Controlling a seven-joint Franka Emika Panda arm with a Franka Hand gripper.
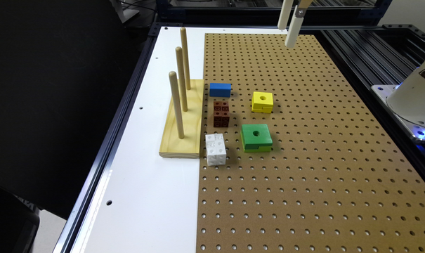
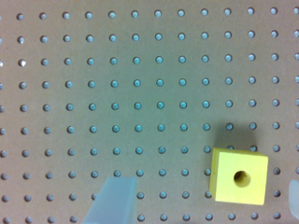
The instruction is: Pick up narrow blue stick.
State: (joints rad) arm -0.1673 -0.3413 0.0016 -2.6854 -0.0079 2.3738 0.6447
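Exterior view: nearest the camera a white studded block (image 1: 215, 149) is seen on the pegboard (image 1: 303, 175), then a green block (image 1: 256, 137), a brown studded block (image 1: 221, 113) and a yellow block (image 1: 262, 102). Beside them a wooden base (image 1: 182, 121) carries three upright pegs (image 1: 177, 105). The narrow blue stick (image 1: 220, 90) lies flat, well apart from the gripper (image 1: 289, 30), which hangs at the far edge, above the board. In the wrist view its fingers (image 2: 112, 200) are spread apart, holding nothing, with the yellow block (image 2: 238, 176) lying between them.
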